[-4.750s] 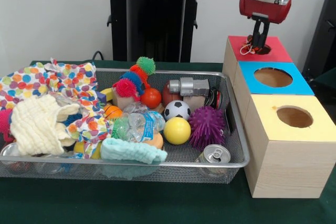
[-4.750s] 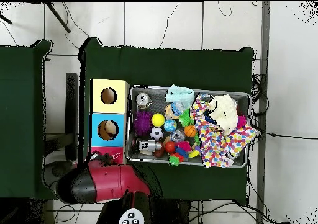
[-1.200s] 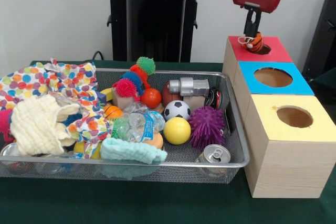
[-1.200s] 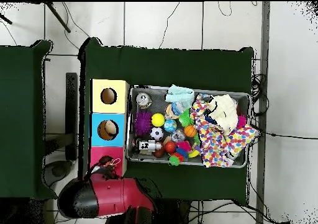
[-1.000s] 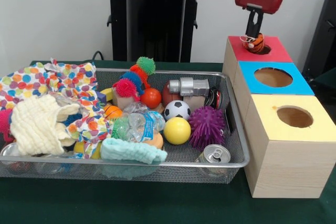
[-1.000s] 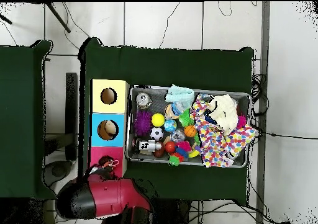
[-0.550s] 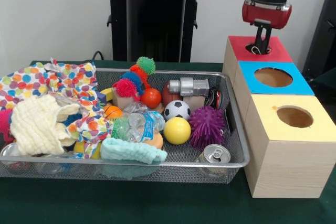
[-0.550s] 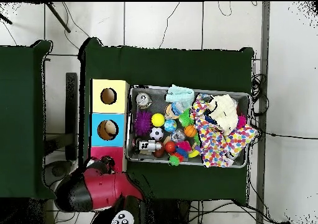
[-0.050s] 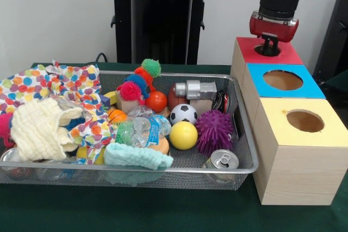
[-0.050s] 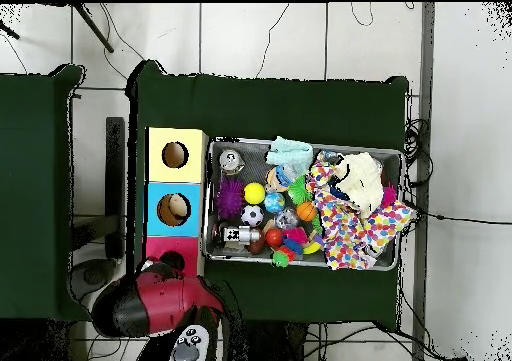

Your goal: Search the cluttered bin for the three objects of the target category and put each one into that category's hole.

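Now the gripper [image 9: 266, 50] sits low over the hole of the red box [image 9: 283, 54], its tip at the rim of the opening; whether the jaws are apart or together cannot be told from either view. A second ago a small orange toy with a white string hung from the jaws above this same hole; it no longer shows in either view, so it is most likely still held, down in the hole of the red box, and one of the three targets appears about to be released. Beside the red box stand the blue box [image 9: 304, 88] and the yellow box [image 9: 326, 131], each hole unobstructed. On the green worktop [image 9: 163, 213] the wire bin [image 9: 239, 168] remains crowded: a soccer ball [image 9: 184, 113], a yellow ball [image 9: 183, 135], a purple spiky ball [image 9: 214, 130], a can [image 9: 222, 160] and a spotted cloth [image 9: 49, 82]. By this reading, the release of the toy comes next.
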Controlling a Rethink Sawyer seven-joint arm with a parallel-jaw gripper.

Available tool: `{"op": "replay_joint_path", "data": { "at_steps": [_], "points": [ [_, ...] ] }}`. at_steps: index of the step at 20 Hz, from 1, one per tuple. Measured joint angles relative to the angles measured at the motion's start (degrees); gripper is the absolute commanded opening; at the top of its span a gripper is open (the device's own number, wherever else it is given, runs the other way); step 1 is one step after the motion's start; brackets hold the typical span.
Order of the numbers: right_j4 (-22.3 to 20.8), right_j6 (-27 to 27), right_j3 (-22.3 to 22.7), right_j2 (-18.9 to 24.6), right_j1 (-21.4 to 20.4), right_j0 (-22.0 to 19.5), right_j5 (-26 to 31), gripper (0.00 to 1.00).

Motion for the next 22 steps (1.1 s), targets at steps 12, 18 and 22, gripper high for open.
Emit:
{"op": "replay_joint_path", "data": {
  "at_steps": [12, 18, 22],
  "points": [
    [0.3, 0.0, -0.22, 0.05, -6.45, -1.97, 13.25, 0.0],
    [0.36, 0.0, -1.96, 0.03, -12.75, -1.94, 22.04, 0.0],
    [0.41, 0.0, -3.34, 0.03, -15.7, -1.99, 23.18, 0.0]
  ]
}}
